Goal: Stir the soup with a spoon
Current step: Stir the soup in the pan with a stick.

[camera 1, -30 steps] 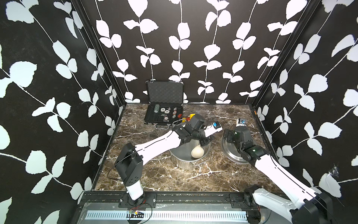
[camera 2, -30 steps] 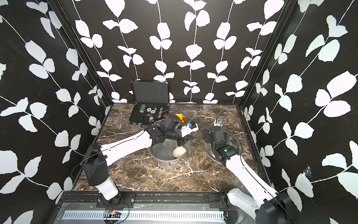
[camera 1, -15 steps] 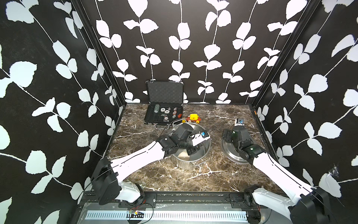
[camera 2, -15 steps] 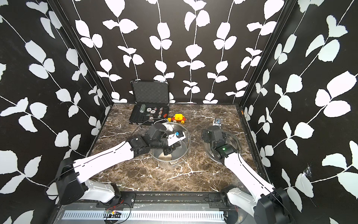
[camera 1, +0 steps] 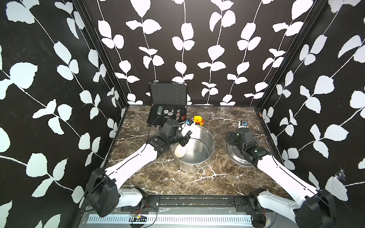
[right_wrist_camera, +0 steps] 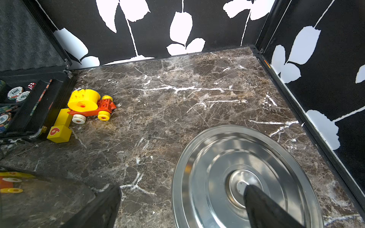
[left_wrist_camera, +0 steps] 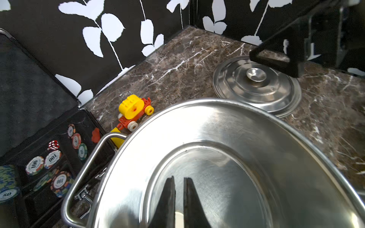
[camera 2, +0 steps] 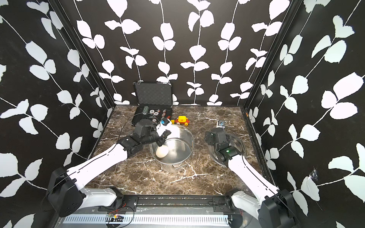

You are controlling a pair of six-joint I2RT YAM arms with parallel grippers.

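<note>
While the left claw (left_wrist_camera: 178, 179) swings left over the far-left rim of the steel pot (camera 1: 211, 139), I see it clamped on the spoon (camera 1: 180, 151): in the left wrist view its fingers stand almost together with a sliver of white between them. In both top views the spoon's round white bowl sits low inside the pot, against its left wall. The pot stands mid-table (camera 1: 177, 183). To its right the lid (camera 1: 236, 160) lies flat, knob up, and my right claw (right_wrist_camera: 181, 189) hangs over it with fingers wide apart; I cannot tell whether it touches. A toy truck (camera 1: 198, 120) and a chip case (camera 1: 167, 116) sit beyond the pot.
</note>
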